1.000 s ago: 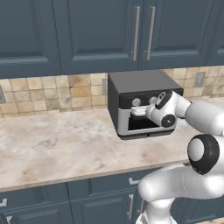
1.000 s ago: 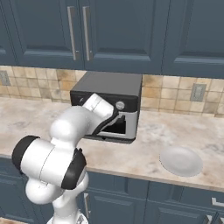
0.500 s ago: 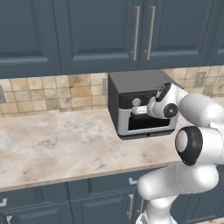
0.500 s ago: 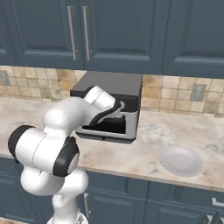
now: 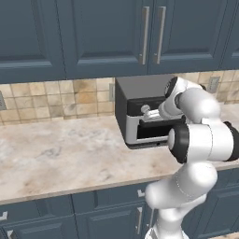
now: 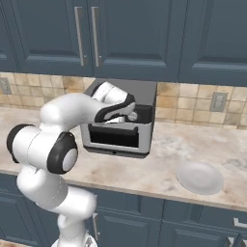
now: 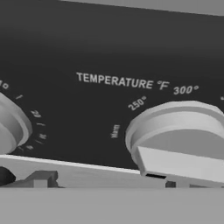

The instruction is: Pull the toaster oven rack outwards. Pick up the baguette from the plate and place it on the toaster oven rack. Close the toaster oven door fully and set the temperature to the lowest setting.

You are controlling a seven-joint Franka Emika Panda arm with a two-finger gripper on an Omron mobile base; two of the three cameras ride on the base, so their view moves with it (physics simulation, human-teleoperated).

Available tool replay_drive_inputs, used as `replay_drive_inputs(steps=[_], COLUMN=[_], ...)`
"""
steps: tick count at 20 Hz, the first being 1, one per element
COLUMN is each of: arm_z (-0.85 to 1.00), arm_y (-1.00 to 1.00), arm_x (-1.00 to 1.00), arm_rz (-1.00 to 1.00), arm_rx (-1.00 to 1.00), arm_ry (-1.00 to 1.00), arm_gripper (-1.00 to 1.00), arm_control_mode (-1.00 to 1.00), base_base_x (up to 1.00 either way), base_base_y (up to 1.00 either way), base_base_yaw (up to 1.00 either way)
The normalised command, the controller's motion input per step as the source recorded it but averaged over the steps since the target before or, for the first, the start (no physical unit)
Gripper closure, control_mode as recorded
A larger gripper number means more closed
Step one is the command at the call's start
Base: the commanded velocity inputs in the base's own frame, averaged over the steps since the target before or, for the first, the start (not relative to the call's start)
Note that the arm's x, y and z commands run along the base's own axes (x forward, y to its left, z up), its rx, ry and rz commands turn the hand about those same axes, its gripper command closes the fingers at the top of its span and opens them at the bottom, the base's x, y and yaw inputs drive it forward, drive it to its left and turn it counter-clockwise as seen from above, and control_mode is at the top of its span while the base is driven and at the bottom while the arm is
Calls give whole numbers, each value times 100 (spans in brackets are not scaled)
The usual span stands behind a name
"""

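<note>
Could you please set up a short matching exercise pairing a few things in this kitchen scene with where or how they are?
Things:
1. plate
2. toaster oven
3. temperature knob
4. tool

Places or states:
A. against the tiled backsplash
B. under a label reading TEMPERATURE °F
C. bare, on the counter right of the oven
D. at the oven's control strip

Pairs: 1-C, 2-A, 3-B, 4-D

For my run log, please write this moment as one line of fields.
phase: temperature setting | gripper: at control strip, state unclear | temperature knob: close ahead | toaster oven door: shut | plate: no baguette
</note>
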Motion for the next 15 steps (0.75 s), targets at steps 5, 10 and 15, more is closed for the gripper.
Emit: replay_drive_inputs(steps=[5,10,15], arm_z=[16,16,22], arm_y=[-59,-58,-17], arm_x=[65,68,59], arm_rz=[2,5,17], arm_rx=[-23,-19,-38], arm_ry=[-10,-19,-41], arm_gripper=[-100,-100,-100], arm_control_mode=[-100,-100,-100], base_base_x=[0,0,0], base_base_y=[0,0,0], base_base_yaw=[0,0,0])
